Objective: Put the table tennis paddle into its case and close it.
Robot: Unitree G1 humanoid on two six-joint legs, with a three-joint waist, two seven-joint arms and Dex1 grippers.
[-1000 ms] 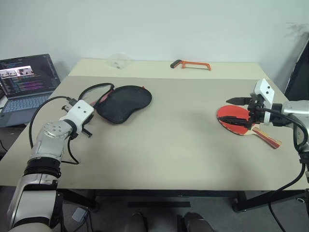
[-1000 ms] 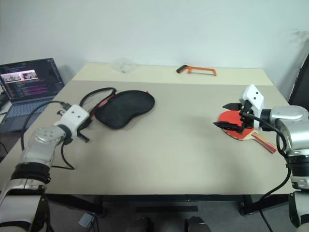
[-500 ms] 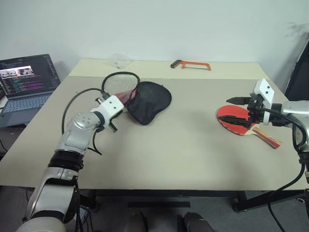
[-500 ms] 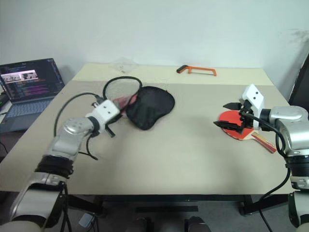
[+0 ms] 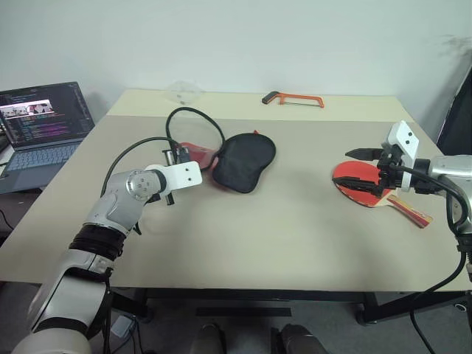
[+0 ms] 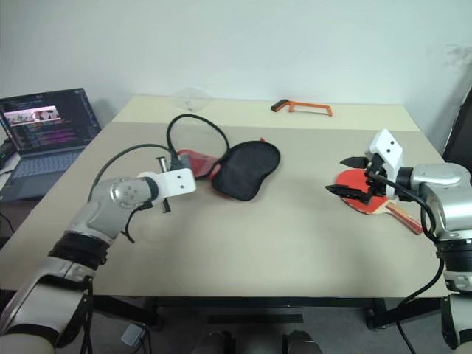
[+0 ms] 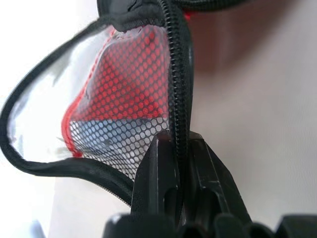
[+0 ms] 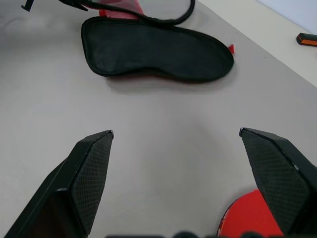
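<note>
Lying black side up on smooth beige table (image 5: 295, 236): soft kidney-shaped case (image 5: 243, 161), red flap open toward left gripper (image 5: 184, 156); round red table tennis paddle (image 5: 355, 183) flat under right gripper (image 5: 360, 167), well apart. Orange hacksaw (image 5: 292, 98) at far edge, laptop (image 5: 40, 122) beside, pale wall behind.

Left wrist: clamped on case's zipper edge, red honeycomb mesh beyond.

Right wrist: spread wide, textured pads (image 8: 91, 171) holding nothing, paddle's rim just below.

one case (image 5: 243, 158) near the table's centre, one table tennis paddle (image 5: 359, 181) at three o'clock, one orange hacksaw (image 5: 292, 98) at twelve. one laptop (image 5: 40, 125) at nine o'clock, and what may be one clear wrapper (image 5: 181, 91) at eleven.
</note>
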